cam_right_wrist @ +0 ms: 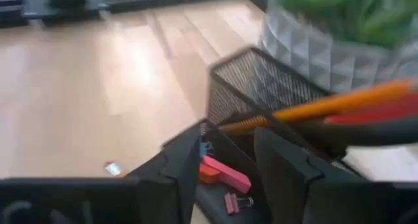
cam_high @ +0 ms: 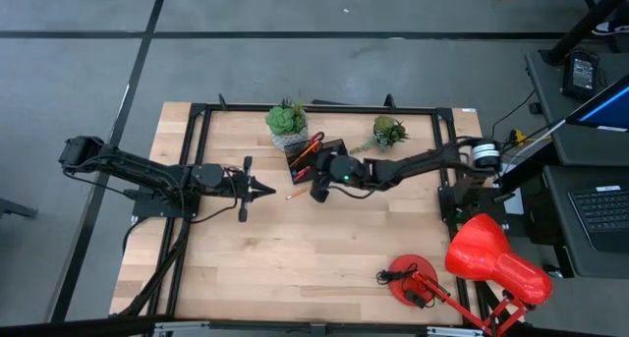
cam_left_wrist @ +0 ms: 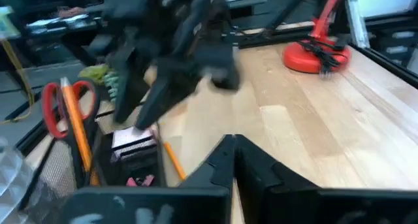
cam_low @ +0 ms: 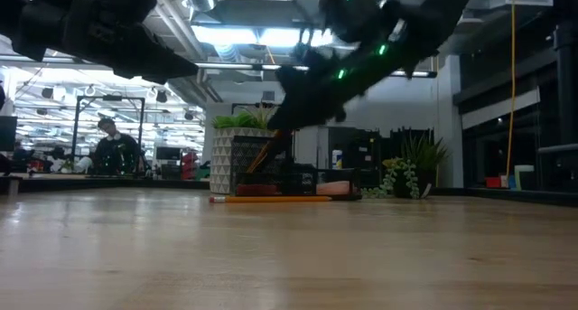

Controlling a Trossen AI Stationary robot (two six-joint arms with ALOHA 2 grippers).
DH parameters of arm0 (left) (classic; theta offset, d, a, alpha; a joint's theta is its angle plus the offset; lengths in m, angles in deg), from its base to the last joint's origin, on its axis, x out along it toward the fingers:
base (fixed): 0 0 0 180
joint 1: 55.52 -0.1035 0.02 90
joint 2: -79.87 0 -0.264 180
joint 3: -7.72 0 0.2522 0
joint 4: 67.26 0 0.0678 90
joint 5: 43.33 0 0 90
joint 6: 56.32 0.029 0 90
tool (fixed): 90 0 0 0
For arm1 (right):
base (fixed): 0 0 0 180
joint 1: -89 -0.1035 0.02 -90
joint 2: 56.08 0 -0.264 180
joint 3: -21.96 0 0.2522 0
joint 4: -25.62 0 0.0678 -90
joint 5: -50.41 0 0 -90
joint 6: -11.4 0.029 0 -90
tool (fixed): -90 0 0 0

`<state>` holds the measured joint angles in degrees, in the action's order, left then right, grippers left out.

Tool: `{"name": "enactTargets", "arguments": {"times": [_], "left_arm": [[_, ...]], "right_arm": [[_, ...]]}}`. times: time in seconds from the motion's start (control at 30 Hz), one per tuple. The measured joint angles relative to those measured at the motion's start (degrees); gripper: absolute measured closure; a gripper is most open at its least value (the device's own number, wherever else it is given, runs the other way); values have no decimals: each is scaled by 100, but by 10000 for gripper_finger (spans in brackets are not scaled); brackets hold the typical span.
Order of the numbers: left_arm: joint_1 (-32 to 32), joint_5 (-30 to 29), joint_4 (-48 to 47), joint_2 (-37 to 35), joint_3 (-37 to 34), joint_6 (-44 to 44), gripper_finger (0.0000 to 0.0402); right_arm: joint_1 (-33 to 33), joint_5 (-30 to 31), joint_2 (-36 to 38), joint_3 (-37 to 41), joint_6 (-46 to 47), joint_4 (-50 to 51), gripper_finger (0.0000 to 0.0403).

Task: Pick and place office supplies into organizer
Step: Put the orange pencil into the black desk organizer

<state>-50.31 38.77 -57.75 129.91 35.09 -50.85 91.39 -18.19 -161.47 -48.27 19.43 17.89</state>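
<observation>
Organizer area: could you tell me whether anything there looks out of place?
One orange pencil lies on the table just outside the black organizer, not inside it, while the scissors and another pencil stand in it.

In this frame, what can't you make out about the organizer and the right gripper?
- High view: the organizer's compartments are too small to tell, partly covered by the right gripper.
- Low view: the dark right arm and a pencil lying in front hide its contents.
- Right wrist view: blurred; the fingers cover parts of the organizer's edges.
</observation>
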Motion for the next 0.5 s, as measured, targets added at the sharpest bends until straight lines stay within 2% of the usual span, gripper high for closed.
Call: {"name": "enactTargets", "arguments": {"times": [0.17, 0.3, 0.37, 0.43, 0.5], "left_arm": [[0, -74, -159, 0, -2, -259, 400], [1, -98, -304, 11, -2, -324, 399], [1, -98, -297, 16, -2, -326, 399], [-1, -98, -273, 40, -2, -325, 400], [-3, -98, -249, 52, -2, -295, 400]], "right_arm": [[-398, 19, 789, -4, -390, 699, 307], [-855, 437, 1322, 169, -410, 876, 372], [-1103, 796, 1484, 482, -406, 613, 394], [-1324, 1093, 1629, 932, -409, 138, 393], [-1474, 1127, 1757, 1399, -436, -529, 388]]}}
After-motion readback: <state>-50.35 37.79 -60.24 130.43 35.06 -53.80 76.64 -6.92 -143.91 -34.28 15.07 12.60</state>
